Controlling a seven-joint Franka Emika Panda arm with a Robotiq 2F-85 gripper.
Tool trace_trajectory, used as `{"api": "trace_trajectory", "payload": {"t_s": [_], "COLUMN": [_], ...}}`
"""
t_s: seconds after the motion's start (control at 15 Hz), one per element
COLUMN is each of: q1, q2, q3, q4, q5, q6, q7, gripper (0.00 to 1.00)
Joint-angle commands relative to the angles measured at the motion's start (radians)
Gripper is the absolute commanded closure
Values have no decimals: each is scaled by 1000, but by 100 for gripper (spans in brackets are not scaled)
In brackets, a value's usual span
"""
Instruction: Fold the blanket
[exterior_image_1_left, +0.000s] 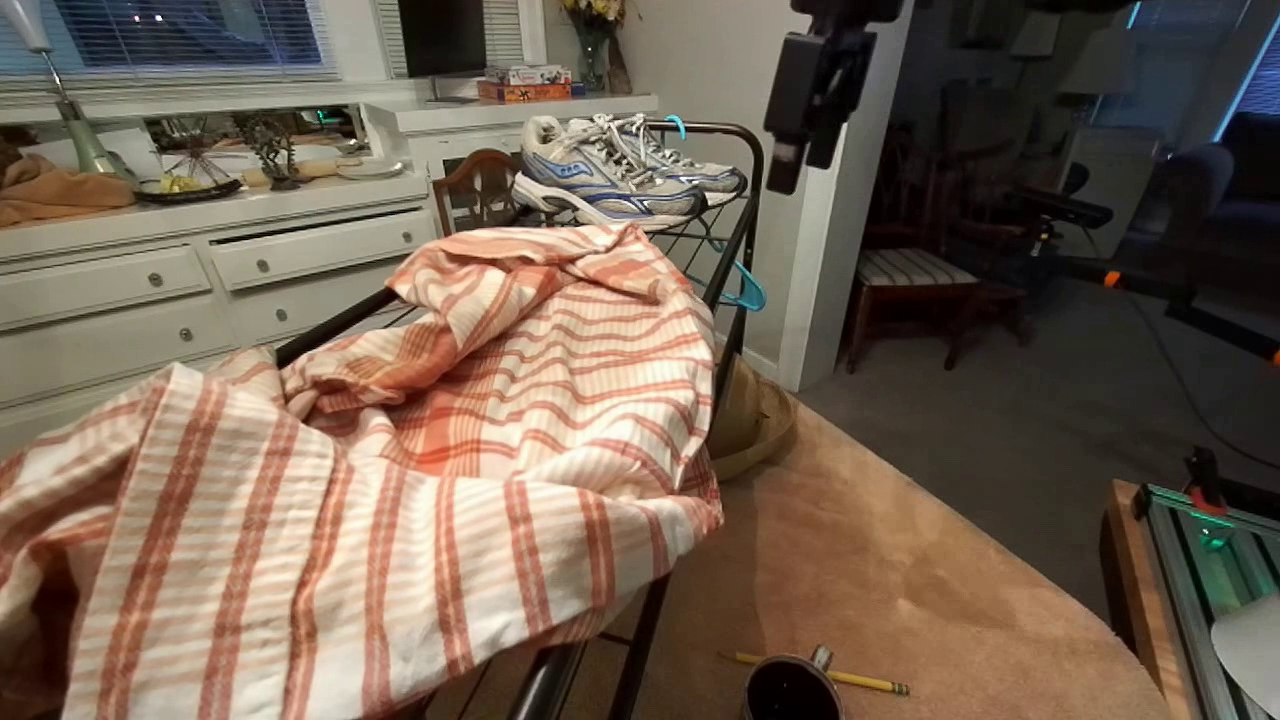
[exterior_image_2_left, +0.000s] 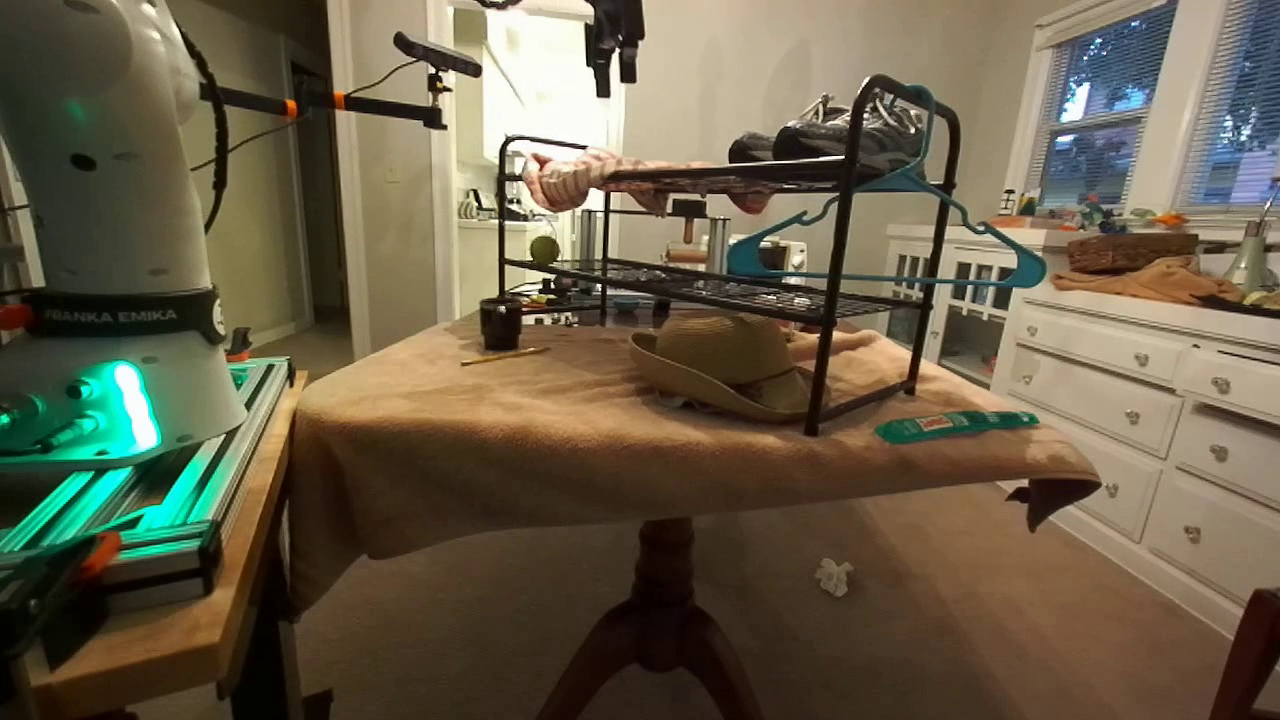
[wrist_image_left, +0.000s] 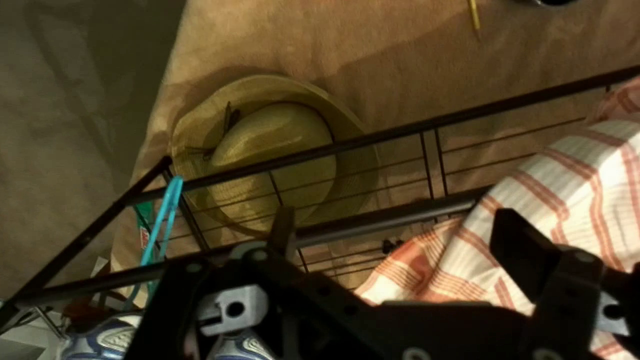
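The blanket is cream-white with orange-red stripes and lies rumpled on the top shelf of a black rack. It fills the left of an exterior view, with folds overlapping on its upper left part. It shows edge-on in an exterior view and at the right in the wrist view. My gripper hangs above the rack, clear of the blanket; it also shows high up in an exterior view. In the wrist view the gripper's fingers stand wide apart with nothing between them. Part of the blanket is hidden behind the gripper.
The black rack stands on a cloth-covered table. Running shoes sit on its top shelf and a blue hanger hangs at its end. A straw hat lies under it. A dark mug and pencil lie beside it.
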Motion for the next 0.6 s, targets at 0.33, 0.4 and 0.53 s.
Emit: {"api": "trace_trajectory", "payload": {"t_s": [0.33, 0.4, 0.53], "q1": [25, 25, 24], "q2": [163, 167, 160], "q3": [9, 8, 7], "q4": [41, 41, 41], "q5": [-59, -59, -59], "q6": [266, 266, 266], "q7": [58, 57, 57], "gripper": [0, 0, 0]}}
